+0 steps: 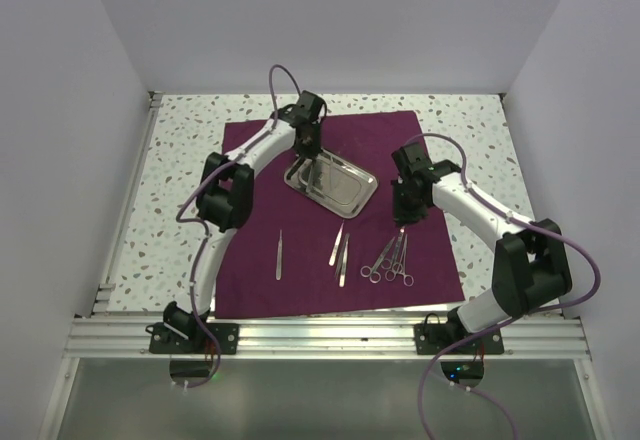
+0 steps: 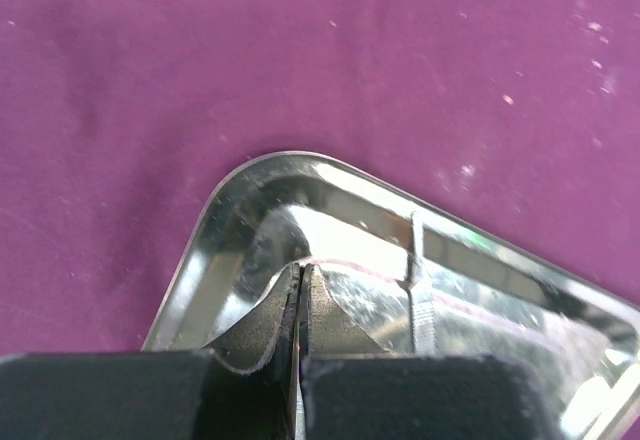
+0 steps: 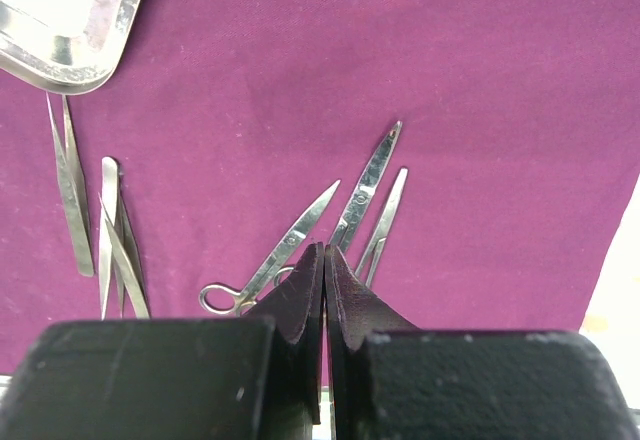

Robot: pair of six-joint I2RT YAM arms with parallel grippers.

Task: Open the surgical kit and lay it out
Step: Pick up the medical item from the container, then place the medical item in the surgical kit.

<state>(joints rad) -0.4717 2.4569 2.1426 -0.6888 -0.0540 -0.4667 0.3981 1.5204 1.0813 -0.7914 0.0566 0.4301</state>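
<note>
The surgical kit's maroon cloth (image 1: pixel 420 150) lies spread flat on the table. A shiny steel tray (image 1: pixel 350 192) sits at its middle. My left gripper (image 1: pixel 308 155) is shut, with its tips (image 2: pixel 302 268) down inside the tray's corner (image 2: pixel 200 250). A thin steel instrument (image 2: pixel 418 280) lies just right of them, not held. My right gripper (image 1: pixel 403 210) is shut and empty (image 3: pixel 325 248), hovering over three ring-handled instruments (image 3: pixel 368 185) fanned on the cloth. Tweezers (image 3: pixel 68 185) lie below the tray (image 3: pixel 70 20), and one more pair (image 1: pixel 279 255) lies further left.
Speckled tabletop (image 1: pixel 180 160) borders the cloth on the left, back and right. An aluminium rail (image 1: pixel 330 335) with the arm bases runs along the near edge. White walls close in on three sides. The cloth's right edge (image 3: pixel 600 260) is close to my right gripper.
</note>
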